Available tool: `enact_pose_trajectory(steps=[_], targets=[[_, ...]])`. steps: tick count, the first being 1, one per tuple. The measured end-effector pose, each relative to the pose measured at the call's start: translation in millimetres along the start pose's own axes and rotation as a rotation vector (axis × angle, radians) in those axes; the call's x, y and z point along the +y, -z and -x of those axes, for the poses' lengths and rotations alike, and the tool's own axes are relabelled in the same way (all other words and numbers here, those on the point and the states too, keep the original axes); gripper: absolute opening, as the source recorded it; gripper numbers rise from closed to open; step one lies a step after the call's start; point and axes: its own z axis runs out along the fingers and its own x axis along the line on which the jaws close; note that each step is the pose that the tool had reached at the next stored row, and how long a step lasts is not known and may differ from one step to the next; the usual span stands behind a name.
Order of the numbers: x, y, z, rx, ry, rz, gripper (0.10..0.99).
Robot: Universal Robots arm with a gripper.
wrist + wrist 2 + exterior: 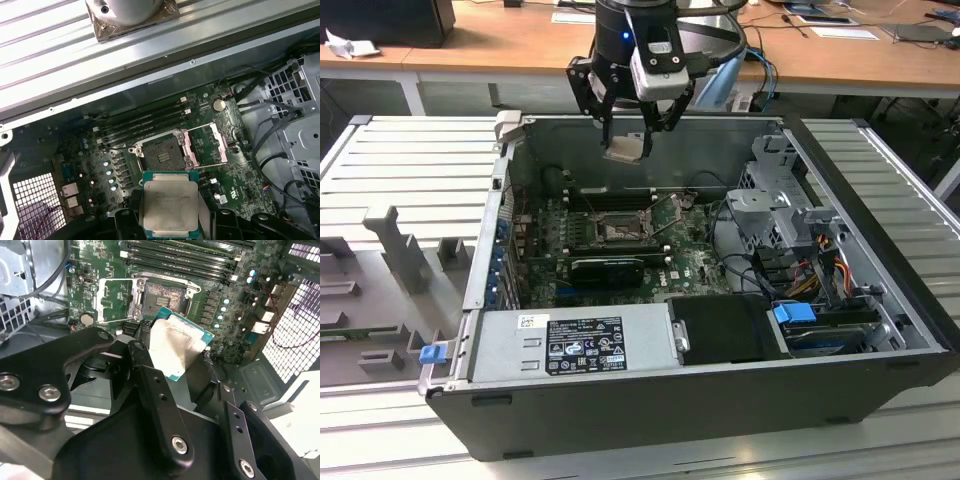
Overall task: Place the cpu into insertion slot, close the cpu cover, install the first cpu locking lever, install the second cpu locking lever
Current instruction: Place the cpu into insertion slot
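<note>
My gripper (625, 140) hangs above the open computer case, shut on the cpu (625, 149), a flat silver-grey square chip. In both wrist views the cpu (177, 345) (170, 202) sits between the black fingers (141, 352), well above the motherboard. Below it the insertion slot (617, 228) (162, 296) (162, 152) lies uncovered with its dark centre showing. The cpu cover (116, 301) (206, 145) is swung open beside the slot. A thin wire locking lever (172, 279) stands up around the slot.
Black memory slots (145, 122) run along one side of the slot, and a long black card (608, 268) lies on its near side. The power supply (582, 342), a drive cage (780, 210) with cables, and the case walls (490, 250) hem in the board. A grey fixture (390, 250) stands at the exterior view's left.
</note>
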Motion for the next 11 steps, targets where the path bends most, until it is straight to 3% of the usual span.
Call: enact_pose_trajectory(steps=[2, 11], targets=[[0.0, -0.1, 0.0, -0.0053, -0.058, 0.001, 0.529], [0.0, -0.6, 0.0, -0.0197, -0.22, 0.004, 0.529]])
